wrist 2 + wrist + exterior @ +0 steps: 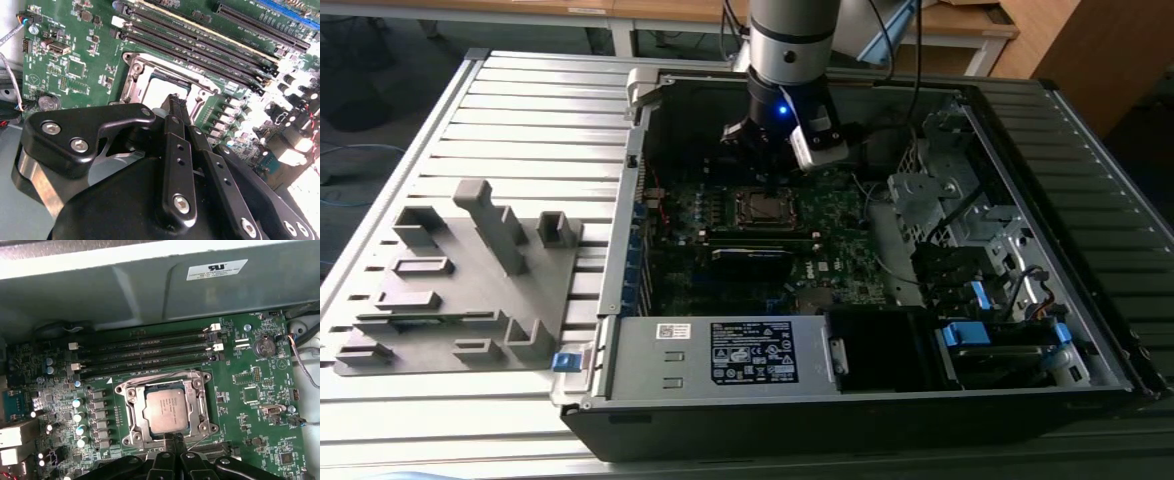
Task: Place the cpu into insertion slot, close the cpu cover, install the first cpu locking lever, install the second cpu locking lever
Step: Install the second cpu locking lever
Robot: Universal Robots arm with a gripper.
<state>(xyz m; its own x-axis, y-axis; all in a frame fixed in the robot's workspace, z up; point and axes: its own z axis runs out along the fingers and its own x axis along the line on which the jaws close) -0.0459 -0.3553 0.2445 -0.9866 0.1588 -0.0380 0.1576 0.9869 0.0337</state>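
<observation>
"Cpu [167,412], where did it lie?"
"In the slot [165,388], cover [202,407] flat around it. The gripper [172,438] hung clenched just beside the cover's edge, over the board [250,395]."

The cpu [167,411] lies framed by the cpu cover [132,415], hand [173,440] just beside.

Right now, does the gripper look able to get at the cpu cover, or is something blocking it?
Probably yes. The gripper hangs right at the edge of the cpu cover, which lies flat around the cpu, and nothing stands between them; the memory slots lie on the cover's far side.
</observation>
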